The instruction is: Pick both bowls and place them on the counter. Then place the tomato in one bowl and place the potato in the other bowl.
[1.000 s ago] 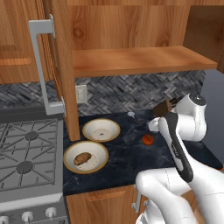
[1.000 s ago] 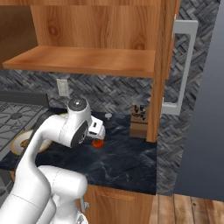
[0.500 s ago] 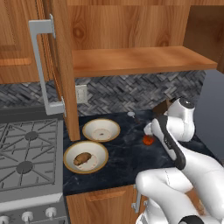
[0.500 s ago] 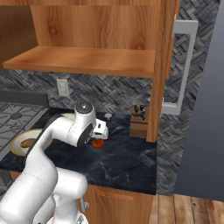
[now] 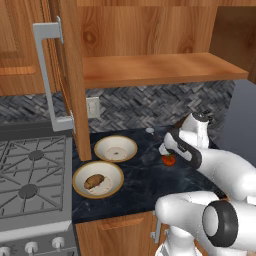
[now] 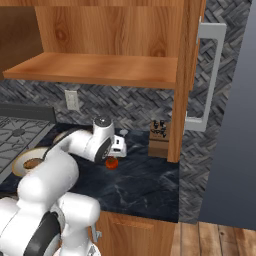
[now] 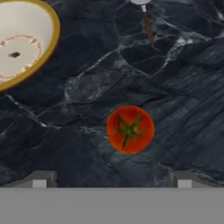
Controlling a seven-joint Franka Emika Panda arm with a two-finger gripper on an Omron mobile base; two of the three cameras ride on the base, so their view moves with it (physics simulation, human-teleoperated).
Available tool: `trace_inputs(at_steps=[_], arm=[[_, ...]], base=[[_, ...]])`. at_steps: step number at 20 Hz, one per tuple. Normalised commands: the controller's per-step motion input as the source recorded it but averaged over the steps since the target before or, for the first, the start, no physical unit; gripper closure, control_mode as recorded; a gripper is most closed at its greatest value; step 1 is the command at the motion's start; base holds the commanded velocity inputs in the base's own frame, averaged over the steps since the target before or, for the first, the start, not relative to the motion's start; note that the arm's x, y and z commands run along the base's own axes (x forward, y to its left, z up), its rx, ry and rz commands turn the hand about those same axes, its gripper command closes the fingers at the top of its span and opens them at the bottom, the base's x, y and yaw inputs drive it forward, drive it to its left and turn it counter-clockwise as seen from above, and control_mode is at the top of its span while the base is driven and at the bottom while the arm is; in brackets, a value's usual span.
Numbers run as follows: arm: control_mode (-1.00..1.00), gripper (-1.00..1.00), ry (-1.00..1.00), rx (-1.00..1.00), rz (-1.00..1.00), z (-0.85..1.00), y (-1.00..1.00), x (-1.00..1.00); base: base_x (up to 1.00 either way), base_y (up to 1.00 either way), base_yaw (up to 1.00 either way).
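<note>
With both bowls on the counter [image 5: 140, 185] and the potato [image 5: 93, 181] already in the nearer bowl [image 5: 98, 179], I hovered the gripper [image 7: 111, 179], jaws wide apart, above the loose tomato [image 7: 130, 129] (the far bowl [image 5: 115, 148] lay empty).

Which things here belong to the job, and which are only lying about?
Job: empty bowl, bowl holding the potato, tomato, counter, open gripper.
Lying about: stove, knife block, spoon, shelf.
</note>
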Motion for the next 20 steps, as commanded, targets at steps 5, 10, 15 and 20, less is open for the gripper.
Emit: trace_inputs(at_steps=[5,10,15,20], arm=[[-1.0,-1.0,0.09,-0.01,0.06,-0.3,-0.07,0.45],[-1.0,-1.0,0.09,-0.03,0.06,-0.33,-0.04,0.35],[-1.0,-1.0,0.07,-0.02,0.06,-0.25,-0.03,0.16],[-1.0,-1.0,0.07,-0.01,0.04,-0.24,-0.02,-0.02]], base=[[0.0,0.0,0.0],[0.0,0.0,0.0],[0.0,0.0,0.0],[0.0,0.0,0.0]])
